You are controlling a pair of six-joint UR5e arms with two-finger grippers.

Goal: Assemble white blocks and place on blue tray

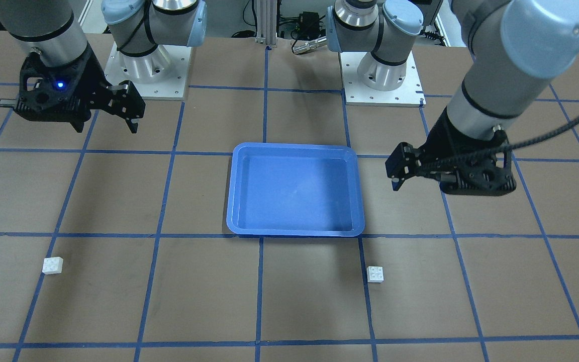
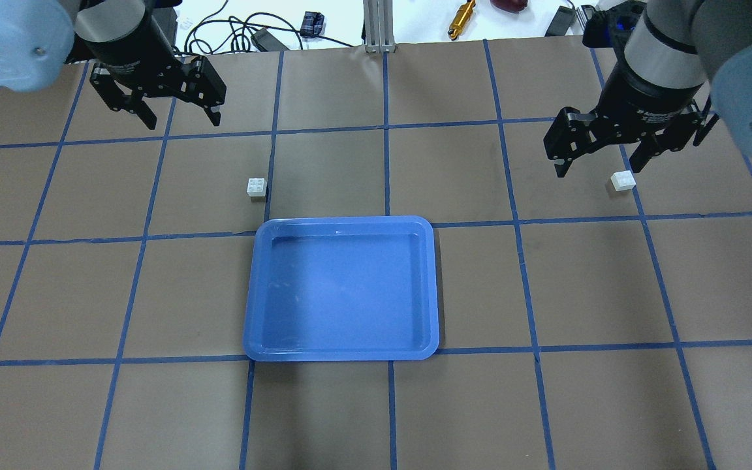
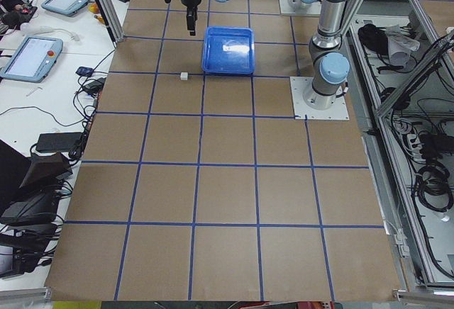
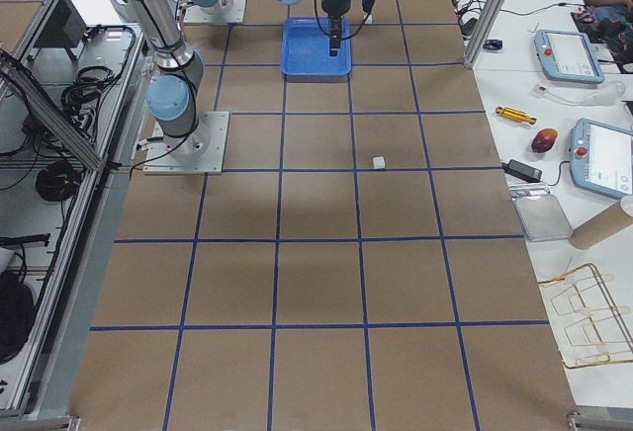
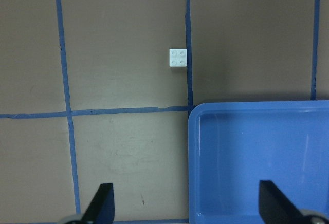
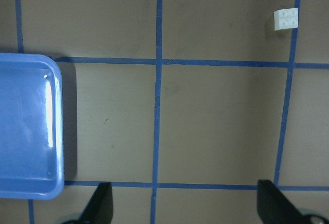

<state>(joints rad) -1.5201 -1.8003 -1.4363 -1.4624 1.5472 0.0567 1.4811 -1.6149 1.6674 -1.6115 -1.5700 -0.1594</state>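
The blue tray [image 2: 343,287] lies empty in the middle of the table, also seen in the front view [image 1: 294,193]. One white block [image 2: 256,187] sits just beyond the tray's far left corner; it shows in the left wrist view [image 5: 178,58]. A second white block [image 2: 623,181] sits far to the right; it shows in the right wrist view [image 6: 286,19]. My left gripper [image 2: 183,119] hangs open and empty above the table, left of and beyond the first block. My right gripper [image 2: 598,168] hangs open and empty, just left of the second block.
The table is brown with a grid of blue tape lines. Both arm bases [image 1: 149,70] stand on white plates at the robot's edge. Cables and small tools [image 2: 461,13] lie beyond the far edge. The tray's corner shows in each wrist view [image 5: 257,157].
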